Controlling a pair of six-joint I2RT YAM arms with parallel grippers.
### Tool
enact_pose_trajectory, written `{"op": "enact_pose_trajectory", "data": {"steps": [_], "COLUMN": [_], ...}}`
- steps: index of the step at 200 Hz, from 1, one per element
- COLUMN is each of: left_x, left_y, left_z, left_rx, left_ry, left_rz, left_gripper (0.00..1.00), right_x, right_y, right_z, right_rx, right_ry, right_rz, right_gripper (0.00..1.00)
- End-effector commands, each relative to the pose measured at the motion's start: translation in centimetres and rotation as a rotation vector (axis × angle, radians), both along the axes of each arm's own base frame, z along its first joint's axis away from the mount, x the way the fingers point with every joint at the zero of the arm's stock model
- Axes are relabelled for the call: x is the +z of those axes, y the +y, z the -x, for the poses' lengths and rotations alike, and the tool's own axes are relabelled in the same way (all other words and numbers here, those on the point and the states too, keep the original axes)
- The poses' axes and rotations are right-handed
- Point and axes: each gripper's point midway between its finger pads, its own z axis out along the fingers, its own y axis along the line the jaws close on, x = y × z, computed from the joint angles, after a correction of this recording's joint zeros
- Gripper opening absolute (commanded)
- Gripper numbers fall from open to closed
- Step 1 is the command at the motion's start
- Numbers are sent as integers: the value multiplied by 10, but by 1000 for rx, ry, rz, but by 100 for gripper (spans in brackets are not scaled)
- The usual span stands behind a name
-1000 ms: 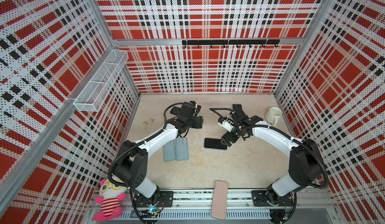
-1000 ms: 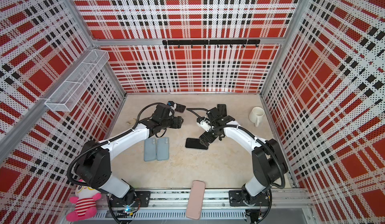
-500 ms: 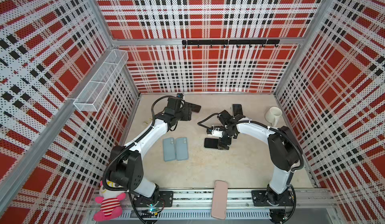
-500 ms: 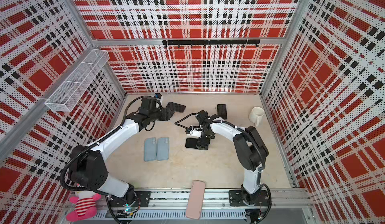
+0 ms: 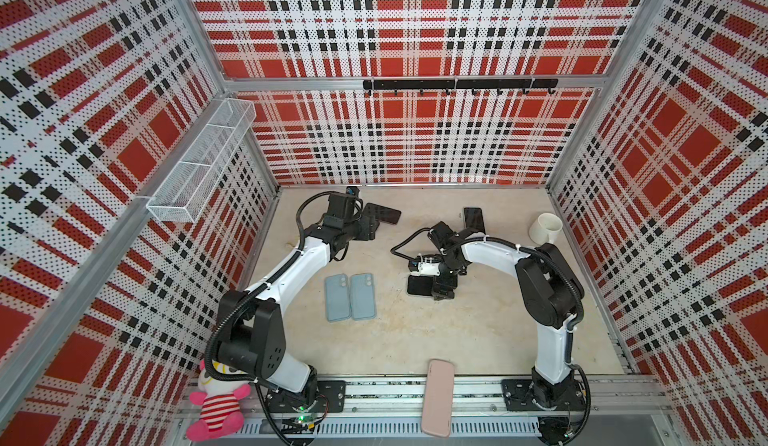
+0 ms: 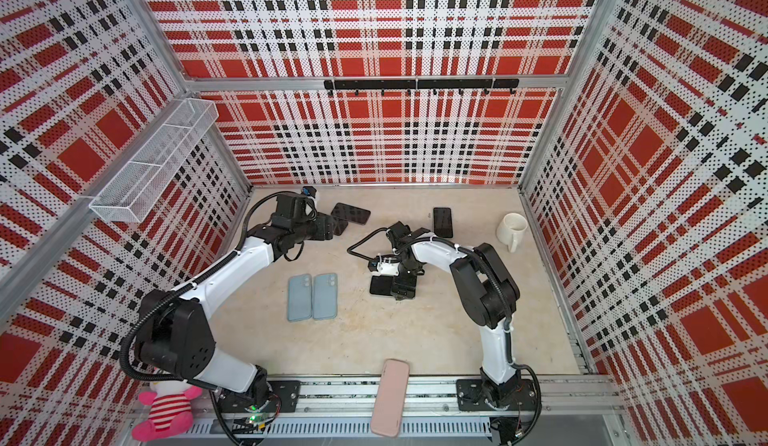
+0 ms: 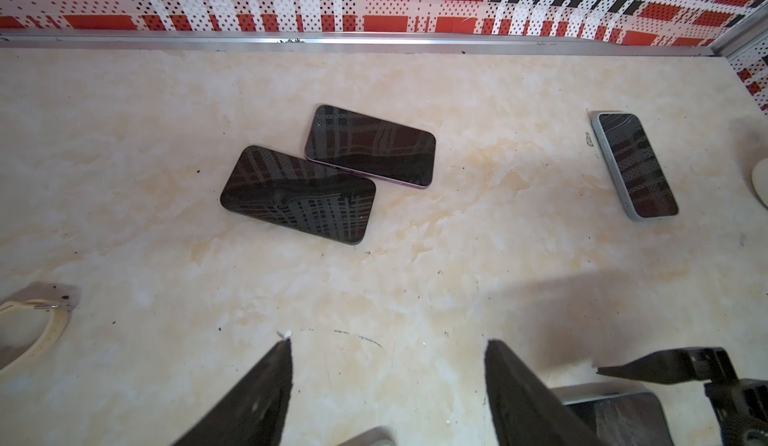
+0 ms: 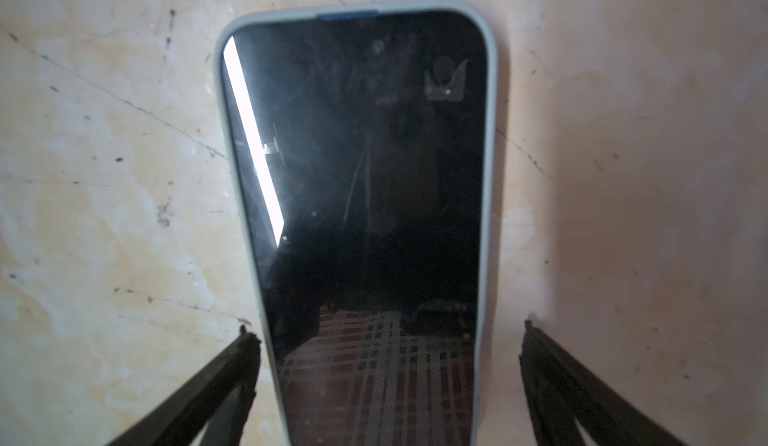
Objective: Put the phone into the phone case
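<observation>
1. Biggest change in the last second: the right arm (image 5: 490,253) has dropped from a hover to low over the cased phone (image 8: 361,174) in the middle of the tabletop (image 5: 415,340). Its wrist now looks along the length of the phone.
2. The right fingers (image 8: 239,356) are spread as wide as they go, one on each side of the phone's near end, and they grip nothing. One tip is just beside the case rim, and I can't tell if it touches.
3. That phone already has a pale rim all round it, so my guess is it's basically seated and the arm is there to press or check it.
4. Meanwhile the left arm (image 5: 299,265) has swung back from the middle toward the rear left. It's stretched out, with the wrist raised.
5. The left fingers (image 7: 262,390) are well open and empty, aimed at two bare phones (image 7: 297,195) lying screen-up and touching — likely the next pick.
6. Two light-blue cases (image 5: 336,297) sit side by side, backs up, between the arms — nothing on them yet.
</observation>
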Motion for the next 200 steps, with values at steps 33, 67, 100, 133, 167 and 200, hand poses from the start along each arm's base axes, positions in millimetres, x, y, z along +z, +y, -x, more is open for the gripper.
{"op": "enact_pose_trajectory", "data": {"steps": [33, 67, 100, 133, 167, 200], "left_x": [8, 11, 20, 25, 29, 42], "left_y": [4, 4, 1, 0, 0, -3], "left_z": [3, 4, 7, 9, 10, 14], "left_rx": [-4, -2, -3, -6, -5, -12], "left_ry": [-22, -28, -49, -63, -71, -106], "left_rz": [-2, -1, 10, 21, 22, 38], "left_gripper": [76, 76, 76, 76, 76, 76], "right_x": [-13, -15, -18, -12, 14, 35], "right_y": [1, -2, -6, -4, 1, -6], "right_z": [7, 8, 9, 5, -17, -30], "right_rx": [15, -8, -43, -89, -259, -521], "right_ry": [35, 15, -42, -79, -171, -220], "right_rz": [28, 63, 107, 86, 39, -4], "right_gripper": [100, 92, 83, 79, 71, 65]}}
